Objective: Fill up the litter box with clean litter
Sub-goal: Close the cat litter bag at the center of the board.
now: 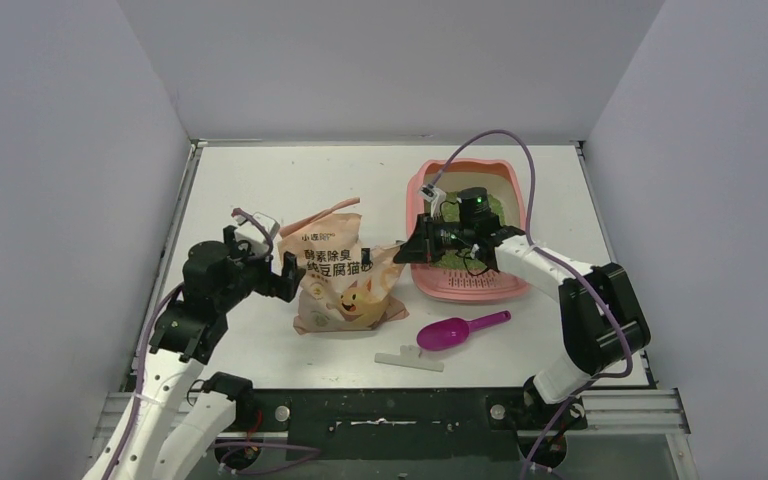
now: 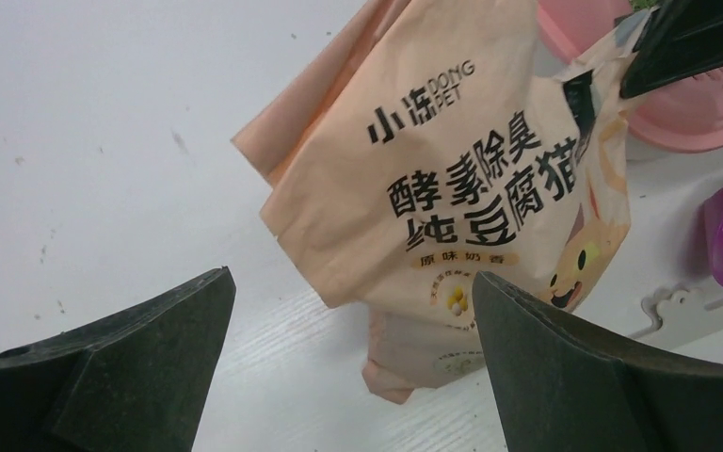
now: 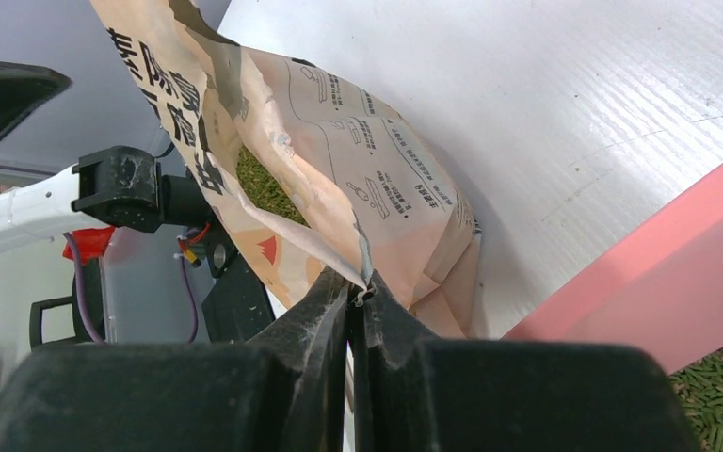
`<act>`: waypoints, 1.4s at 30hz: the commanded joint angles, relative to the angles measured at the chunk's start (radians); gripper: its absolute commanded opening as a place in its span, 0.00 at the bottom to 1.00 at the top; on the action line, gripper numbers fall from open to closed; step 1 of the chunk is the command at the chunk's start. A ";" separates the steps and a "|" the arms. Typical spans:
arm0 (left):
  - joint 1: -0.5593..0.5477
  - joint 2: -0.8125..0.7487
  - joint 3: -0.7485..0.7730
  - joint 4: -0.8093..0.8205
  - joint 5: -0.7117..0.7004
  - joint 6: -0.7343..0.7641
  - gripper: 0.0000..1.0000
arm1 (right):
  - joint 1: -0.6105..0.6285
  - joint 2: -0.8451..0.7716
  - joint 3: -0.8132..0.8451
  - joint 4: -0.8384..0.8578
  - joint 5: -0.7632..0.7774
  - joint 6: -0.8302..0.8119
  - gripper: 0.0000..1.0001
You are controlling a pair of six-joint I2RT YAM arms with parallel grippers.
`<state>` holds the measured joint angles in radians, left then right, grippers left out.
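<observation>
The pink litter box [image 1: 465, 292] stands at the right of the table with green litter [image 1: 497, 212] in it. An orange litter bag [image 1: 345, 280] stands to its left, its open top showing green granules [image 3: 264, 188] inside. My right gripper [image 1: 407, 250] reaches left over the box's rim [image 3: 640, 282] and is shut on the bag's upper right corner [image 3: 362, 292]. My left gripper [image 1: 285, 272] is at the bag's left side, open wide. The bag [image 2: 452, 169] lies ahead of its fingers [image 2: 350, 275], with nothing between them.
A magenta scoop [image 1: 457, 330] lies on the table in front of the box, and a white plastic strip [image 1: 410, 358] lies near it towards the front edge. Grey walls close in the table on three sides.
</observation>
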<state>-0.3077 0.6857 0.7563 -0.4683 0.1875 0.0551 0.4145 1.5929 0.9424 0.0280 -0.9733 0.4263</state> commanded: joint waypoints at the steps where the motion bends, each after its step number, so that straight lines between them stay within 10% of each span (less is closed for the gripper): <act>1: 0.067 -0.011 -0.045 0.022 0.049 -0.120 0.97 | -0.002 -0.055 0.001 0.023 0.015 -0.050 0.01; 12: 0.268 0.162 -0.103 0.238 0.495 -0.189 0.91 | -0.002 -0.066 0.013 -0.008 0.012 -0.085 0.01; 19: 0.338 0.237 -0.162 0.452 0.690 -0.258 0.50 | -0.005 -0.066 0.027 -0.051 0.027 -0.113 0.01; 25: 0.331 0.266 -0.156 0.450 0.659 -0.204 0.00 | 0.002 -0.105 -0.009 -0.003 0.128 -0.111 0.00; 36: 0.102 0.094 -0.189 0.372 0.118 0.056 0.00 | 0.052 -0.306 -0.293 0.377 0.603 0.006 0.00; 42: 0.101 -0.004 -0.227 0.384 0.052 0.089 0.00 | 0.030 -0.285 -0.301 0.394 0.580 0.090 0.00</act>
<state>-0.2161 0.7319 0.5274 -0.1196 0.3801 0.0727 0.4862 1.3163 0.6304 0.3023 -0.5251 0.4625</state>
